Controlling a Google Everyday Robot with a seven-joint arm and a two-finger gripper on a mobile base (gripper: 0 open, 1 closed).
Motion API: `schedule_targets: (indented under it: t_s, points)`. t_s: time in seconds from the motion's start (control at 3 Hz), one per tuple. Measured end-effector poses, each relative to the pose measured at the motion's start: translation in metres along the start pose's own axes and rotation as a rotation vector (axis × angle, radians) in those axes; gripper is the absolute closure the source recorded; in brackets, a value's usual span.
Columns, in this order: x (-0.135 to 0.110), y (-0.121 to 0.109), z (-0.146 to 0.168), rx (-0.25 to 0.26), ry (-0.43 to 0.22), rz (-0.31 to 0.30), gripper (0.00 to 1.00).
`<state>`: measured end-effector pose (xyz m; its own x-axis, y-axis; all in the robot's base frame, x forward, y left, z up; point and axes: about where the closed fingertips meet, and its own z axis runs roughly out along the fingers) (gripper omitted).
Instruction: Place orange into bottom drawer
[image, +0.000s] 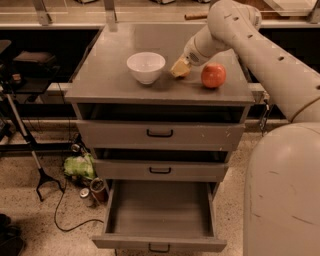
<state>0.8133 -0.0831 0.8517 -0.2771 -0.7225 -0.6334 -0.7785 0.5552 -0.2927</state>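
My gripper (180, 68) is down at the grey cabinet top (105, 75), between a white bowl (145, 67) and a larger reddish-pink fruit (213, 75). Its yellowish tip touches or hovers just over the surface. I cannot make out the orange as a separate thing; it may be hidden at the gripper's tip. The bottom drawer (159, 210) is pulled out wide below, and its grey inside is bare. The black handle (159, 248) on its front shows at the lower edge of the view.
The two upper drawers (160, 134) are nearly shut, each a little ajar. My arm (260, 55) comes in from the right, and my large body (285, 195) stands to the right of the drawers. Cables, cans and a green bag (80, 167) lie on the floor to the left.
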Motion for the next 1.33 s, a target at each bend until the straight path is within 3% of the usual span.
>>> schedule_targets:
  t_s: [0.33,1.0,1.33]
  points:
    - [0.005,-0.007,-0.019,0.025,-0.008,0.007,0.97]
    - [-0.008,-0.019,-0.106,0.102,-0.032,-0.007,1.0]
    - [-0.016,-0.009,-0.152,0.116,-0.066,-0.03,1.0]
